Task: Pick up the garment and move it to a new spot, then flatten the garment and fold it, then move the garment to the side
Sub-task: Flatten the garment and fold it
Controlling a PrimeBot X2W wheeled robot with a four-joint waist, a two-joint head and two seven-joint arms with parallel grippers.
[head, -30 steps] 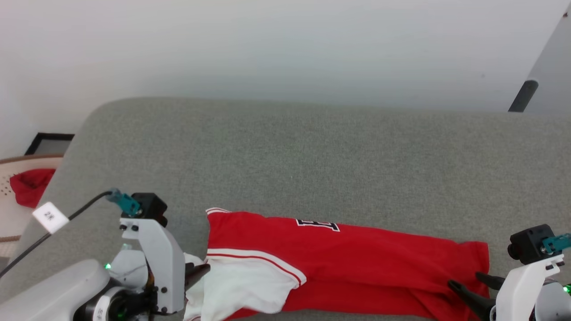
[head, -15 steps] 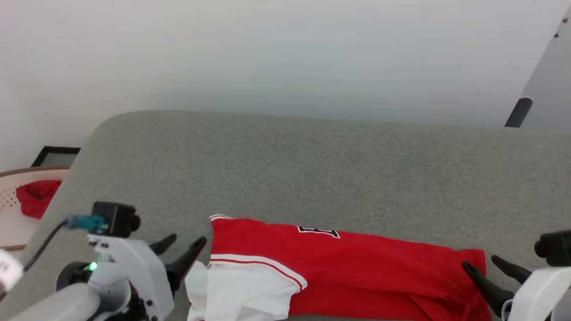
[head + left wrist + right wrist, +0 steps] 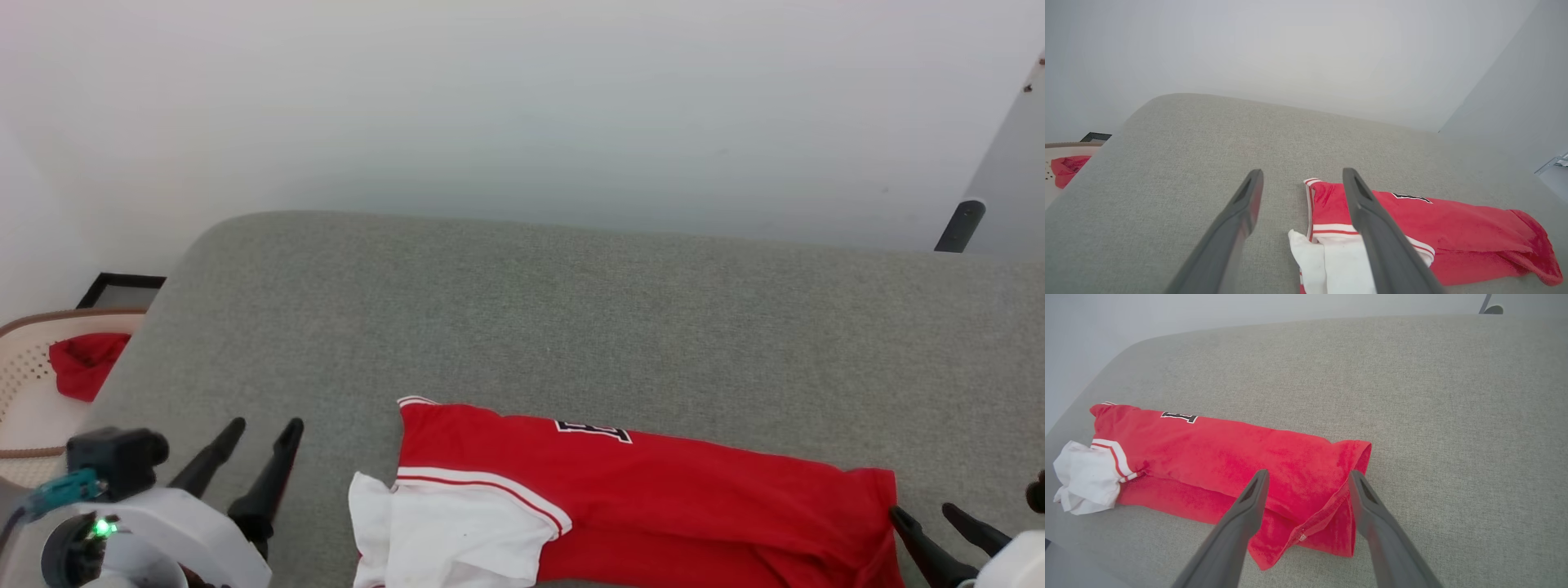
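Garment [image 3: 653,490] lies folded lengthwise near the front edge of the grey fabric surface [image 3: 571,310].
Head view: you see the left hand [image 3: 265,425] spread, clear of the white sleeve, and the right hand [image 3: 921,510] spread just beside the hem. Left wrist view: the sleeve end lies behind one finger. Right wrist view: the hem lies between the spread fingers.

One garment [image 3: 694,490], two claws [image 3: 265,424] [image 3: 921,510], one red cloth bunch [image 3: 86,363], one basket [image 3: 20,384], one table [image 3: 571,327].
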